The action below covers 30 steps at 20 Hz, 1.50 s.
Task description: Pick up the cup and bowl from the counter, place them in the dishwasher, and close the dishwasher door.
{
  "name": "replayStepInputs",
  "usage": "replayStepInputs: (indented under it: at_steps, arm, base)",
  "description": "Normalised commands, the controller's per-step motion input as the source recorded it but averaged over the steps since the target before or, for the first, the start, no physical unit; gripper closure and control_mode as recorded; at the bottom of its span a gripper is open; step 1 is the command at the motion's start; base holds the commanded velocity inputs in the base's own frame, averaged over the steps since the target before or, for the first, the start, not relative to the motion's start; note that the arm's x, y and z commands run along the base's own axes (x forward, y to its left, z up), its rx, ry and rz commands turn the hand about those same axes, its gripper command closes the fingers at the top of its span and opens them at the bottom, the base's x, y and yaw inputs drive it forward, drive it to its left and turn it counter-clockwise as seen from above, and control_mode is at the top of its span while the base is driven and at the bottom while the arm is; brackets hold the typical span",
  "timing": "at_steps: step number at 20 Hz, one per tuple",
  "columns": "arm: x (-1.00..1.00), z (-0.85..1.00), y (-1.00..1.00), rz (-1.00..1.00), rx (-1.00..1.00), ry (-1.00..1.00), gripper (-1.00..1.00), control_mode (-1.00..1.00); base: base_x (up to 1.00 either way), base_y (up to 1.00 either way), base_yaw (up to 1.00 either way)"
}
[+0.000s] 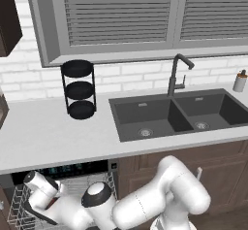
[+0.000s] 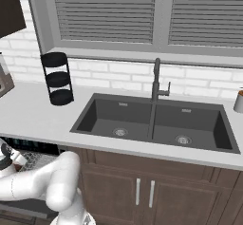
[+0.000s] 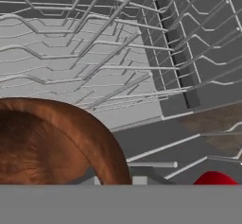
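The dark-brown bowl [image 3: 52,142] looms close at the lower left of the hand view, just above the silver wire rack [image 3: 94,67]. My gripper [image 3: 117,180] is shut on the bowl's rim, and its tips barely show at the bottom edge. A bit of the red cup [image 3: 215,178] peeks in at the lower right, low in the rack. My arm reaches down into the open dishwasher [image 1: 63,170], whose rack [image 1: 14,205] is pulled out under the light-grey counter [image 1: 48,132]. The dishwasher door is partly hidden behind my arm.
A black tiered stand [image 1: 78,89] is on the counter by the wall. The dark double sink [image 1: 179,112] with its faucet [image 1: 177,76] lies to the right, and a soap dispenser [image 1: 240,81] sits at the far right. Brown cabinets [image 2: 142,186] run below.
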Motion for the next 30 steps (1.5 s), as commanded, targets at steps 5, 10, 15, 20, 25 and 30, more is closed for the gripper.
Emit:
replayStepInputs:
  at_steps: [5,10,15,20,25,30]
  arm:
    - [0.00,-0.51,0.06,0.00,0.01,0.02,-1.00,-1.00]
    - [0.01,-0.05,0.07,0.00,0.00,-0.04,-1.00,-1.00]
    - [0.00,0.00,0.02,0.00,0.00,-0.08,-1.00,-1.00]
    - [-0.39,0.05,0.07,0.00,-0.03,-0.05,-1.00,-1.00]
    - [-0.89,0.47,0.00,0.00,0.05,0.00,-1.00,-1.00]
    - [-1.00,0.60,0.00,0.15,0.10,-0.21,-1.00,-1.00]
  base:
    - [0.00,0.00,0.00]
    - [0.00,0.00,0.00]
    - [0.00,0.00,0.00]
    - [0.00,0.00,0.00]
    - [0.00,0.00,0.00]
    - [0.00,0.00,0.00]
